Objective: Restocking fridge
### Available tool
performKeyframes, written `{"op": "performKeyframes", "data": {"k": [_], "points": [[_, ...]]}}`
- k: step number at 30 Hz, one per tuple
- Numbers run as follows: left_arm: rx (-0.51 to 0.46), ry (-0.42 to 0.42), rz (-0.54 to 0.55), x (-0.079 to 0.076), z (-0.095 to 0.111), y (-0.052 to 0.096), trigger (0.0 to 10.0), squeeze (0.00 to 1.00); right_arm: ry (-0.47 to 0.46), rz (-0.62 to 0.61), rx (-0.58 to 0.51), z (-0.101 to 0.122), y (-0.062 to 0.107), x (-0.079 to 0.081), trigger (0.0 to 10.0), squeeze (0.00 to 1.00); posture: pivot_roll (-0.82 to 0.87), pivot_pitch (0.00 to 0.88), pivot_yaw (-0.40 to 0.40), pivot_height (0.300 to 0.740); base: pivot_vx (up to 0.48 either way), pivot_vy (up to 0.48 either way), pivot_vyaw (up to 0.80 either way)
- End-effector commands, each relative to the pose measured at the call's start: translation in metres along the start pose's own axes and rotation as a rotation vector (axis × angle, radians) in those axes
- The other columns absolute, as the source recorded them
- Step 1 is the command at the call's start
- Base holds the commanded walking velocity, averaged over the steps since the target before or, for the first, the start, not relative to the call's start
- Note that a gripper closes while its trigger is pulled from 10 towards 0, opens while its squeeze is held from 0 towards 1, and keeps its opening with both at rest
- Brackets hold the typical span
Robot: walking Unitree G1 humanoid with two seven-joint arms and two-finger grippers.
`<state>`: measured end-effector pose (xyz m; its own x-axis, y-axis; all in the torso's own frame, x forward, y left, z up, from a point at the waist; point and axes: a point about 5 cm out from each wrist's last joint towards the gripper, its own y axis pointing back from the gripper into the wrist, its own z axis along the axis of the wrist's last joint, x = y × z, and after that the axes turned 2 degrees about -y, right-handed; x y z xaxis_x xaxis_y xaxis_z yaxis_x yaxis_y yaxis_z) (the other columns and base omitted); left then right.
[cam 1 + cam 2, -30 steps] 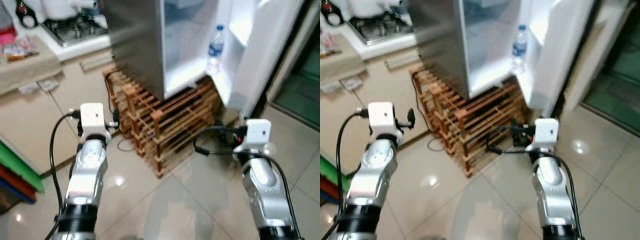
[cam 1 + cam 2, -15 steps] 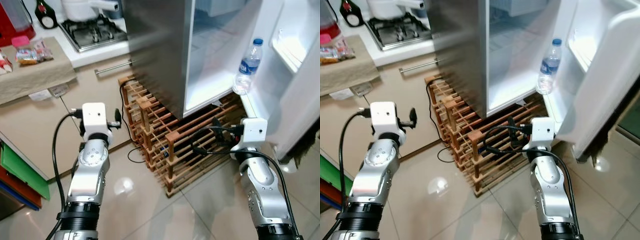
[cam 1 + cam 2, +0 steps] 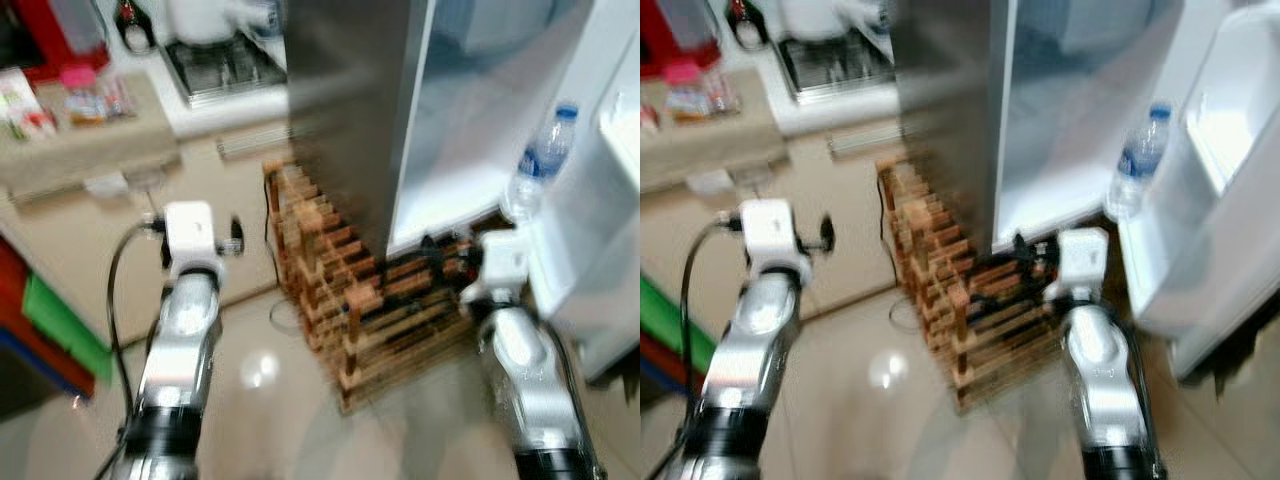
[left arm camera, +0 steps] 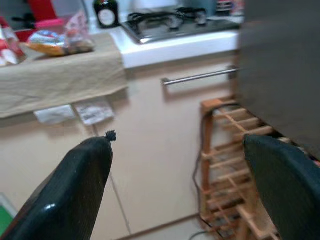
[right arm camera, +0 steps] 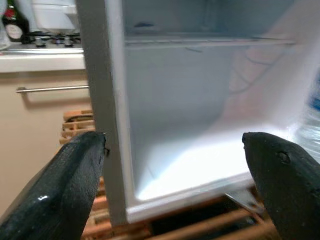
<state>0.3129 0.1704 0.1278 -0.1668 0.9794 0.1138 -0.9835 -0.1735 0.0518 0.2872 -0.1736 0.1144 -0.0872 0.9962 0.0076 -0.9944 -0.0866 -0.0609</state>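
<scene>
Steel-grey fridge (image 3: 350, 110) stands open ahead of me in the blurred head views, its white door (image 3: 1230, 200) swung out to my right. Water bottle (image 3: 537, 163) stands upright on the bottom shelf of the open door, by the door hinge side. Wooden rack (image 3: 350, 300) sits on the floor under the fridge. Both silver arms are raised in front of me – the left one over the tiled floor (image 3: 260, 400) near the cabinet, the right one just before the rack below the bottle.

Left wrist view: left gripper (image 4: 185, 185) spread wide, nothing between the fingers (image 4: 75, 185). It faces a beige cabinet (image 4: 150, 145) with a bar handle (image 4: 200, 77), a stove (image 4: 170, 22) on the counter above, the rack at one side.

Right wrist view: right gripper (image 5: 175, 185) also wide apart and holding nothing – aimed into the white fridge interior (image 5: 200, 135), with a shelf (image 5: 210, 42) across it. Bottle's blurred edge (image 5: 311, 125) shows at the frame's side.
</scene>
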Motion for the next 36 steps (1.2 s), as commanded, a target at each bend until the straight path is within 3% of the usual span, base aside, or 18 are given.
{"op": "performKeyframes", "data": {"k": [1, 7, 13, 22, 28, 36], "points": [[0.012, -0.009, 0.030, 0.007, -0.002, -0.002, 10.0, 0.00, -0.018, 0.008, 0.009, -0.002, -0.001, 0.005, 10.0, 0.00, -0.06, 0.000, 0.040, 0.740, 0.356, -0.319, 0.00], [0.007, 0.009, 0.069, 0.008, -0.002, -0.002, 10.0, 0.00, -0.011, 0.013, 0.010, -0.002, -0.001, 0.003, 10.0, 0.00, -0.06, 0.000, 0.040, 0.740, 0.371, -0.208, 0.00], [0.000, 0.018, 0.085, 0.012, 0.000, -0.003, 10.0, 0.00, -0.006, 0.004, 0.021, -0.003, 0.002, -0.004, 10.0, 0.00, -0.07, 0.000, 0.042, 0.740, 0.000, 0.000, 0.00], [0.006, 0.016, 0.085, 0.014, -0.003, -0.003, 10.0, 0.00, -0.016, -0.004, 0.030, -0.004, 0.003, -0.002, 10.0, 0.00, -0.07, 0.000, 0.044, 0.740, 0.000, 0.000, 0.00], [0.001, 0.004, 0.089, 0.014, -0.002, -0.003, 10.0, 0.00, 0.000, -0.060, 0.045, -0.006, 0.004, -0.017, 10.0, 0.00, -0.07, 0.000, 0.043, 0.740, 0.000, 0.000, 0.00], [-0.009, 0.007, 0.009, 0.004, -0.002, -0.002, 10.0, 0.00, 0.005, -0.022, 0.022, -0.003, 0.001, -0.007, 10.0, 0.00, -0.07, 0.000, 0.040, 0.740, 0.000, 0.000, 0.44]]}}
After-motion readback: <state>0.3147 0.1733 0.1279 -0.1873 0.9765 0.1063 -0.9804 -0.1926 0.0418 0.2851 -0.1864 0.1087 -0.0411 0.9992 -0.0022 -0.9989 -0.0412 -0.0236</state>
